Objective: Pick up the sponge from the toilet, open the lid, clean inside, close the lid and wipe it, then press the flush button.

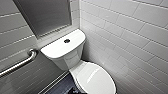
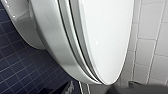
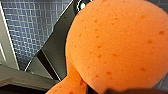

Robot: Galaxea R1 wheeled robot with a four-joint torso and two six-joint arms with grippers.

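Observation:
The white toilet [image 1: 65, 57] stands in the corner with its lid [image 1: 96, 78] down over the bowl. The dark round flush button [image 1: 66, 40] sits in the middle of the tank top. The orange sponge [image 3: 117, 45] looms very close in the right wrist view, and my right gripper [image 3: 96, 89] is shut on its pinched middle. In the left wrist view the closed lid [image 2: 107, 37] and the bowl's outer wall [image 2: 47, 40] are close by, seen from the side. My left gripper is open and holds nothing.
A metal grab bar [image 1: 20, 63] runs along the left wall. White tiled wall [image 1: 130, 37] stands close to the toilet's right side. Dark blue tiled floor [image 2: 22, 72] lies beside the bowl.

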